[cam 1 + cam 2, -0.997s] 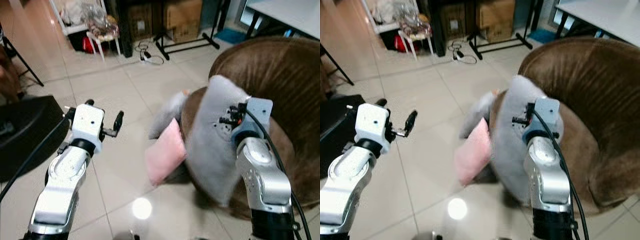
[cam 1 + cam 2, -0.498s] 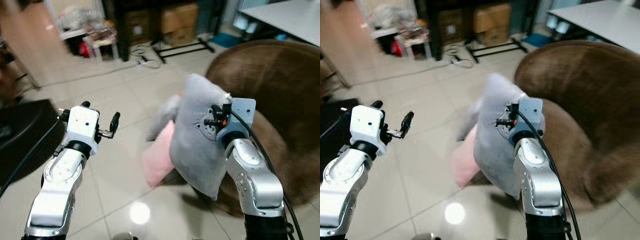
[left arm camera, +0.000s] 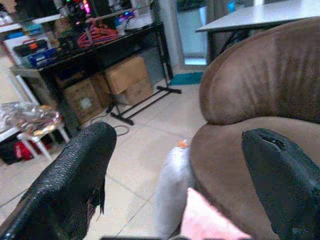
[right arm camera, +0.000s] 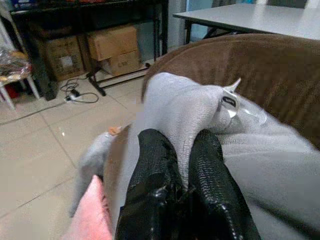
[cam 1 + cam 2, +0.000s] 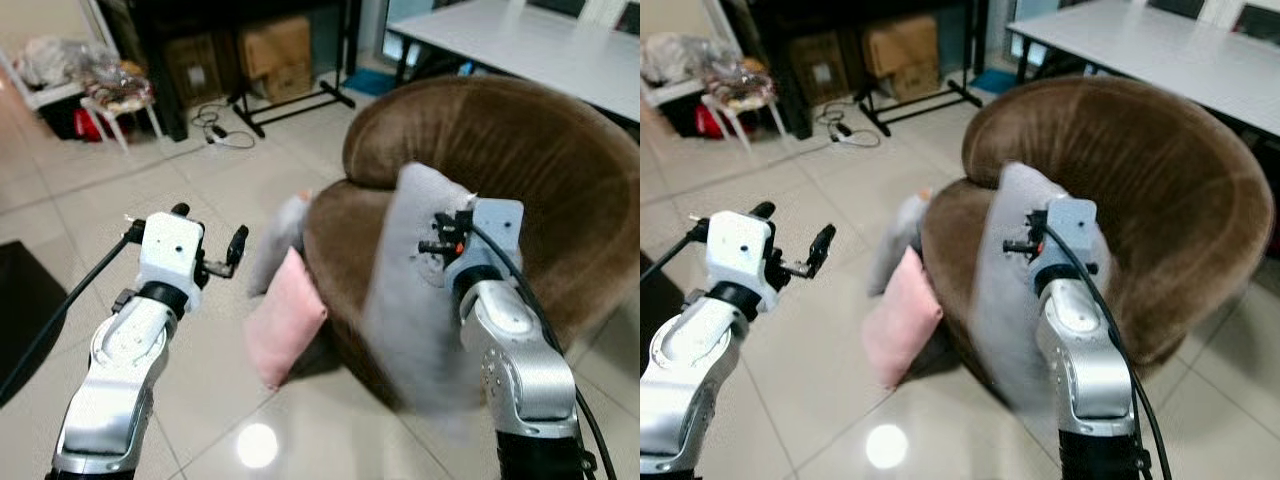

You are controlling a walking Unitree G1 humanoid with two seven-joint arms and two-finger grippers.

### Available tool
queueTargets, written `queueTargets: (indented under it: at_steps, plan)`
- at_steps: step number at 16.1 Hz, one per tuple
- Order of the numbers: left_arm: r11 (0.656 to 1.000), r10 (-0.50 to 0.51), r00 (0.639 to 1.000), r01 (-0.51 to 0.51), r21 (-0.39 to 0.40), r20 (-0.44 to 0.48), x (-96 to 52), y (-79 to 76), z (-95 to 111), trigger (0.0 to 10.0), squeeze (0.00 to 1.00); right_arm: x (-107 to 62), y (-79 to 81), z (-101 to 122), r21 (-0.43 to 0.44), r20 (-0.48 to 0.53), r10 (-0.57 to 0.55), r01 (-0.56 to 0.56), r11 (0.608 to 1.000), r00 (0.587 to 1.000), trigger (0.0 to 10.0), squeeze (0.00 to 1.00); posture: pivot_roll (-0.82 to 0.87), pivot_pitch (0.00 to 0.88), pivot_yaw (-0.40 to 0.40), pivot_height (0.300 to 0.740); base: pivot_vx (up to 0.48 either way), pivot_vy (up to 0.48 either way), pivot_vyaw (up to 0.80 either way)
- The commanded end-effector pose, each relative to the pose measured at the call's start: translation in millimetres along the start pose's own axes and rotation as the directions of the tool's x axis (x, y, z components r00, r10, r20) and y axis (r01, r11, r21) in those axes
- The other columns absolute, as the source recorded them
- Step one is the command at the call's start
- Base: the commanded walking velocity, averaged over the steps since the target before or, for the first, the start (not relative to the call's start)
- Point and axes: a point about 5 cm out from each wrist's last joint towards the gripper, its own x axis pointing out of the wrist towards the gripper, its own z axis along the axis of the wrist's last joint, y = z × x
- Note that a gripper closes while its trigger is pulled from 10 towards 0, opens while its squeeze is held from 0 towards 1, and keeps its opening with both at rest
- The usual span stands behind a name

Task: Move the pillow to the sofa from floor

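Note:
My right gripper (image 4: 182,150) is shut on a fold at the top of a large grey pillow (image 5: 410,300). The pillow hangs off the floor against the front rim of the round brown sofa (image 5: 520,150), and its lower part is blurred. A pink pillow (image 5: 280,320) leans on the sofa's base on the tiled floor. A second grey pillow (image 5: 272,245) stands behind the pink one. My left gripper (image 5: 212,228) is open and holds nothing, raised over the tiles to the left of both floor pillows.
A white table (image 5: 530,40) stands behind the sofa at the right. Along the back wall are cardboard boxes (image 5: 270,45) under a black rack, a black stand base (image 5: 290,100) and cables (image 5: 220,130). A cluttered small stool (image 5: 110,85) stands at the back left.
The whole view has swung, bringing the sofa toward the centre. My right gripper still holds the grey pillow at the sofa's front. The left gripper stays open.

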Motion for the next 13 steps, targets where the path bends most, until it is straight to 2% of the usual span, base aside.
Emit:
queueTargets:
  at_steps: [1,4,8,13]
  plan:
    - [1.0,0.004,1.0,-0.004,-0.006,0.003,-1.9,2.2,0.6,10.0,0.0,-1.5,6.1,13.4,0.005,0.074,0.03,-0.031,1.0,0.997,10.0,0.0,-0.03,0.0,0.012,0.74,0.322,0.0,0.0]
    - [1.0,0.002,1.0,-0.002,-0.009,0.005,-1.2,1.9,0.8,10.0,0.0,-1.2,5.2,13.3,0.002,0.072,0.028,-0.028,1.0,0.997,10.0,0.0,-0.03,0.0,0.014,0.74,0.353,0.0,0.0]
    - [1.0,-0.007,1.0,0.007,-0.009,0.007,-0.4,-0.2,0.8,10.0,0.0,-1.0,7.1,10.6,-0.003,0.061,0.039,-0.039,0.999,0.997,10.0,0.0,-0.03,0.0,0.016,0.74,0.368,0.0,-0.73]
    - [1.0,-0.018,1.0,0.018,-0.003,0.012,0.5,-3.5,0.7,10.0,0.0,0.4,5.8,9.8,-0.015,0.059,0.03,-0.029,0.999,0.998,10.0,0.0,-0.03,0.0,0.015,0.74,0.369,0.0,0.0]
